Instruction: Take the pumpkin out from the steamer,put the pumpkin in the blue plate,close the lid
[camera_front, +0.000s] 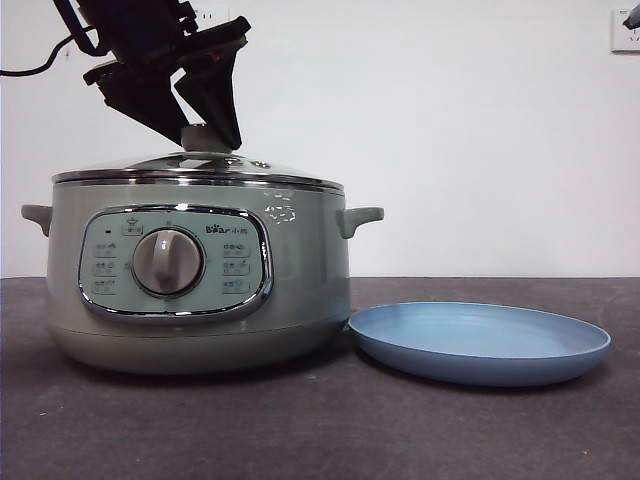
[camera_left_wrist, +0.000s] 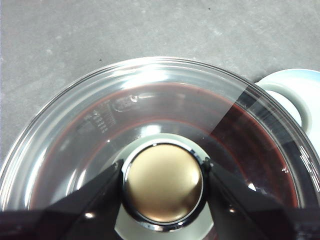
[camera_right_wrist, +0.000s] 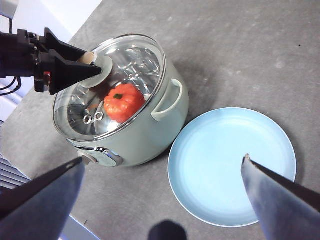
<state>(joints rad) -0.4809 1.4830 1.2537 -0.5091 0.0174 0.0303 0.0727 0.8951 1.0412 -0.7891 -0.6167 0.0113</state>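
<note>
Grey tabletop (camera_front: 300, 430): left gripper (camera_left_wrist: 162, 182) fingers pinch the knob (camera_left_wrist: 162, 189) of the lid (camera_right_wrist: 110, 85), right gripper (camera_right_wrist: 162, 170) spread above the plate (camera_right_wrist: 232, 167); pumpkin (camera_right_wrist: 123, 102) inside steamer (camera_front: 200, 280); smooth knob may slip, dropping the glass.

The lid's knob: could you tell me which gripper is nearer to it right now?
Left. The left gripper has its jaws on either side of the lid's knob; the right gripper hangs open high above the blue plate.

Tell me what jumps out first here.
The left gripper sits on top of the steamer, jaws either side of the lid knob. Through the glass, the pumpkin shows inside. The blue plate lies empty beside the steamer, with the right gripper open above it.
</note>
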